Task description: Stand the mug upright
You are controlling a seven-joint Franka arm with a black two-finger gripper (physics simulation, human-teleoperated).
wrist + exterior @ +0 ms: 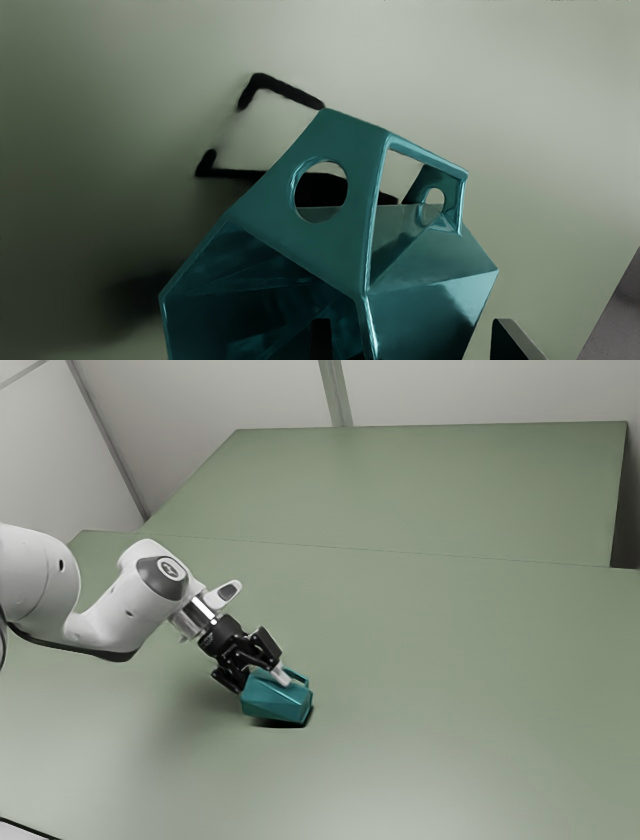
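Green table surface (460, 680) reaches nearest the exterior camera, with the white arm (125, 600) above it, entering from the exterior view's left. Black gripper (262, 680) stands wide, one finger over the mug's open mouth, the other outside and apart from its wall. Teal mug (278, 700) lies tipped at those fingers, well apart from the surface's far edge.

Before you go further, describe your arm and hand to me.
My arm is glossy white and rounded, with a dark grey ring around a paler disc at one joint. A silvery metal collar leads to an angular, linked black hand with a pale fingertip.
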